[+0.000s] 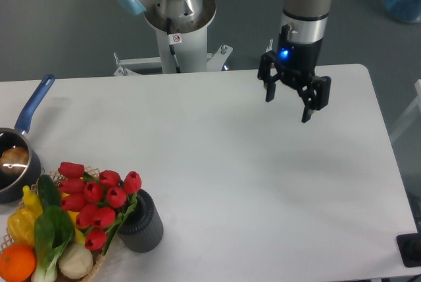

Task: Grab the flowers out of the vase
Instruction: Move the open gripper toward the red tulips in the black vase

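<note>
At the lower left of the frame the flowers, red tulips, stand in the vase and lean left over a basket of vegetables. A saucepan sits at the left edge. At upper right the gripper hangs above the table, its 2 fingers spread wide, holding nothing.

Arm links: silver-grey metal tubes with pale blue joint caps. Wrist section silver, ringed by a darker band. Below it, a black pincer body carrying a lit blue indicator lamp; two black fingers, angular in outline. Base pedestal white, bearing a small round red-and-white sticker. Bolted metal brackets visible at the foot.
</note>
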Controlling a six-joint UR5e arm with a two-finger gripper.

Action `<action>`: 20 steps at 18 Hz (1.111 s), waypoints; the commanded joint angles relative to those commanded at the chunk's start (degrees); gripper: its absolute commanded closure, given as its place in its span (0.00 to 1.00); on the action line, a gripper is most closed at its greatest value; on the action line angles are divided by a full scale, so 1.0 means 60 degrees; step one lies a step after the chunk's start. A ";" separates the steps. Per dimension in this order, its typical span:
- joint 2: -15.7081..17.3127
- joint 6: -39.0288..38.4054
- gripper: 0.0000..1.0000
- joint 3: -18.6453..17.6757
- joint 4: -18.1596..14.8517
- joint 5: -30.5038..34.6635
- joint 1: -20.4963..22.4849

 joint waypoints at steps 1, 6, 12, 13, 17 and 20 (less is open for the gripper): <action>-0.0073 -0.0090 0.00 0.0015 0.0000 -0.0087 -0.0073; -0.0264 -0.0105 0.00 0.0088 -0.0015 -0.2032 -0.0045; -0.0527 -0.0222 0.00 0.0088 -0.0015 -0.3060 -0.0117; -0.0586 -0.0222 0.00 0.0088 -0.0015 -0.3395 -0.0132; -0.0893 -0.0149 0.00 0.0103 0.0015 -0.4569 -0.0293; -0.1127 -0.0105 0.00 0.0234 0.0029 -0.4585 -0.0760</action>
